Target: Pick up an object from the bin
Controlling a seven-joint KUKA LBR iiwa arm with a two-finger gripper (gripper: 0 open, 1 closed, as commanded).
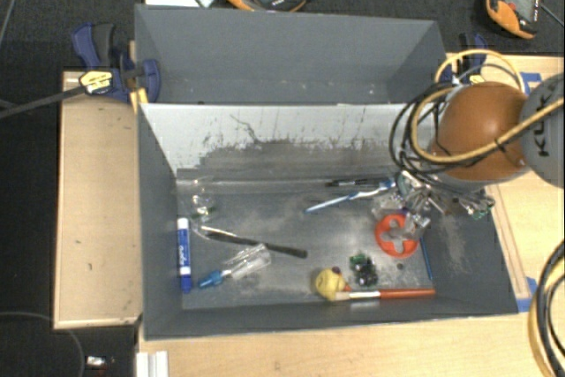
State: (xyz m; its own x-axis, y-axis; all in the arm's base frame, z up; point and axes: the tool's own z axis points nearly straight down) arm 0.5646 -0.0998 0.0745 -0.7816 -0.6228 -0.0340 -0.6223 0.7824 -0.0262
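My gripper [411, 207] is low over the right part of the bin floor, under the arm's orange cover and its cables. Directly below and touching its lower edge in the view lies a red ring-shaped thing [395, 237], partly covered by the gripper. A small green and black piece [360, 267] sits a little to the lower left of the ring. A red pen [394, 294] lies along the front wall below it. A blue pen [346, 198] and a black pen [352, 183] lie just left of the gripper near the back wall.
A yellow lump [327, 282] rests at the front middle. Farther left lie a clear-handled screwdriver [237, 264], a thin dark and silver tool [252, 241], a blue marker [184, 253] by the left wall and a small clear piece [202, 209].
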